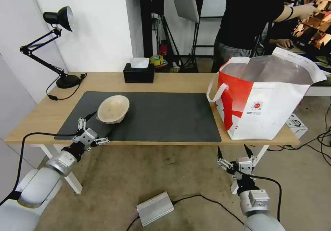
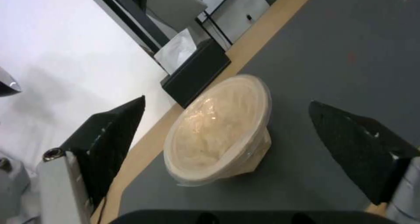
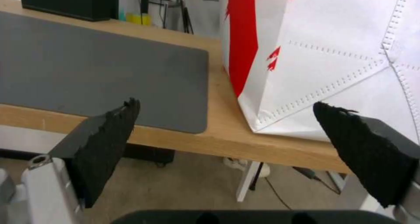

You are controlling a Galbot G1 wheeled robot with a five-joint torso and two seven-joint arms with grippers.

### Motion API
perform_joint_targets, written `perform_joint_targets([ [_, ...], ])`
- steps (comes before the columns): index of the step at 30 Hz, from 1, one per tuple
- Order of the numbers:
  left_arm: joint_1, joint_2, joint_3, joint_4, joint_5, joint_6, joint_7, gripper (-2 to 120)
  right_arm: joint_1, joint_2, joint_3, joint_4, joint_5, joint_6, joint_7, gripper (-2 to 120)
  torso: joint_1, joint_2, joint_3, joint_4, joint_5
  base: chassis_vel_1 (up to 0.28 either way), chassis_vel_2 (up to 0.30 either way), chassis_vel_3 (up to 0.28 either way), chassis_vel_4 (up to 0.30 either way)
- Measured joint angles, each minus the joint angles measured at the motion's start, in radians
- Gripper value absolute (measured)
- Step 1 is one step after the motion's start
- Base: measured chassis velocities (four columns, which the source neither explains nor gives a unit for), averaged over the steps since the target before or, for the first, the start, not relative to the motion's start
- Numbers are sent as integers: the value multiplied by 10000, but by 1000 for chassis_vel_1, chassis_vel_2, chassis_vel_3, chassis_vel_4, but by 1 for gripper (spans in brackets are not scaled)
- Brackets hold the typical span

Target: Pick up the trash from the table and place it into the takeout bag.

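Left gripper (image 1: 96, 124) sits at front-left corner of mat (image 1: 165, 117), fingers spread wide, pointing at beige bowl (image 1: 113, 109) but not touching it. Bowl upright on mat, left side of table (image 1: 179, 81), rim facing up. Takeout bag (image 1: 265, 100) stands open at table's right end. Right gripper (image 1: 233, 152) hangs below table edge under bag, fingers apart, holding nothing.

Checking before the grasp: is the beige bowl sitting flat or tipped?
Flat. The beige bowl sits upright on the dark grey mat, its opening facing up.
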Motion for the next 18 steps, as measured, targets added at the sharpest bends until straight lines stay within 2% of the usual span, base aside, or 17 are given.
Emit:
perform_joint_targets([
  [18,-269,286,87,658,-23,-42,73,100,29,105,-78,-57,-81,-3,-9,100,0,0,0,0,0,0,0,0,0],
])
